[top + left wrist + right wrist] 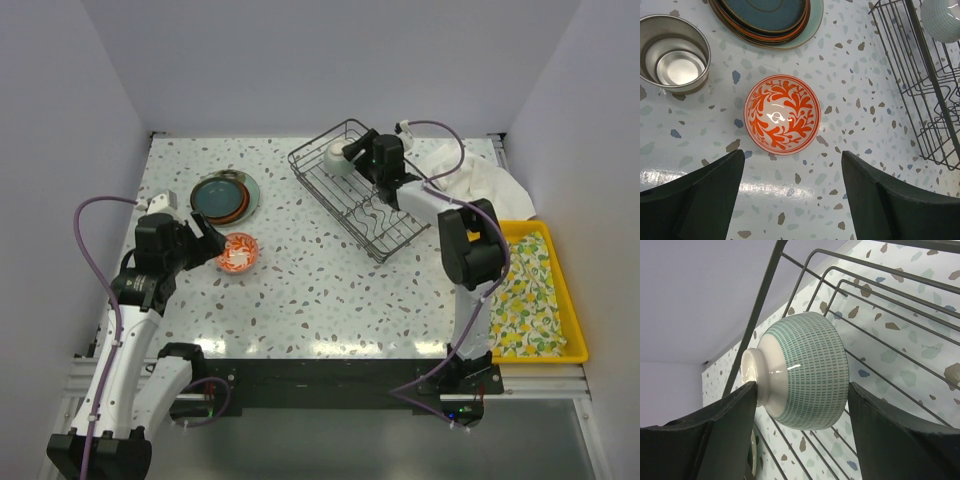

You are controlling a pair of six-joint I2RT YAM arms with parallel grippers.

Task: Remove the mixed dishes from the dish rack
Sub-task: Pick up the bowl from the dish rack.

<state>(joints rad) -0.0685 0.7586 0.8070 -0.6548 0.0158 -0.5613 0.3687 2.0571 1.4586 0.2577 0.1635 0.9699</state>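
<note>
Nearest me, off the near right corner of the dish rack (372,215), sits a yellow tray (572,300), out of the way. To the rack's left, well apart from it, the left gripper (792,165) hangs with its jaws spread wide and nothing in them. A red-patterned bowl (782,114) stands upright on the table just beyond its fingertips. Farther on, on that same left side, are a stack of plates (225,197) and a steel cup (673,53).

What matters is at the rack's far end. A pale green bowl (805,370) lies tipped on its side against the wires there, and the right gripper (801,385) straddles it, jaws clamped on it. The bowl's axis runs from finger to finger. Its foot meets one finger, while the other finger presses on the wall by the rim. So the right arm is plainly the one for this, and its jaws, I think, pinch foot against wall. That hold is apt to slip, with the rack's rim wires close by to snag. A white cloth (480,180) lies beyond the rack's right side.
</note>
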